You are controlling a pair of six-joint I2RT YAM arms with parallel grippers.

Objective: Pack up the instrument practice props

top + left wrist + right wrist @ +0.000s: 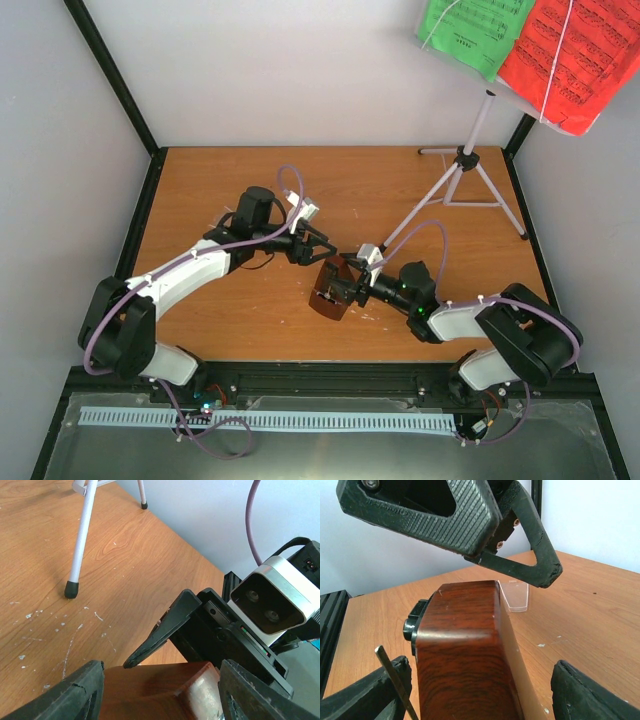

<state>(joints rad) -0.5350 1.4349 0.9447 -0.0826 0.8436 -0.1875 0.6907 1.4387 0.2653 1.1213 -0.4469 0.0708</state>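
Wooden table, orange-brown grain, dark frame along the edges, pale walls on 3 sides. White scuffs & specks are scattered over the surface, seen best in the left wrist view.

Metronome: dark brown, near front-centre of table. Can't tell if its base sits flat or tipped.

Clear cover: small see-through plastic piece lying on the table just behind the metronome in the right wrist view, apart from it.

Music stand: white tripod at back-right w/ legs spread and black rubber feet on the wood. One foot is planted near the scuffed patch, a second further back by the wall. Stand & metronome are well apart.
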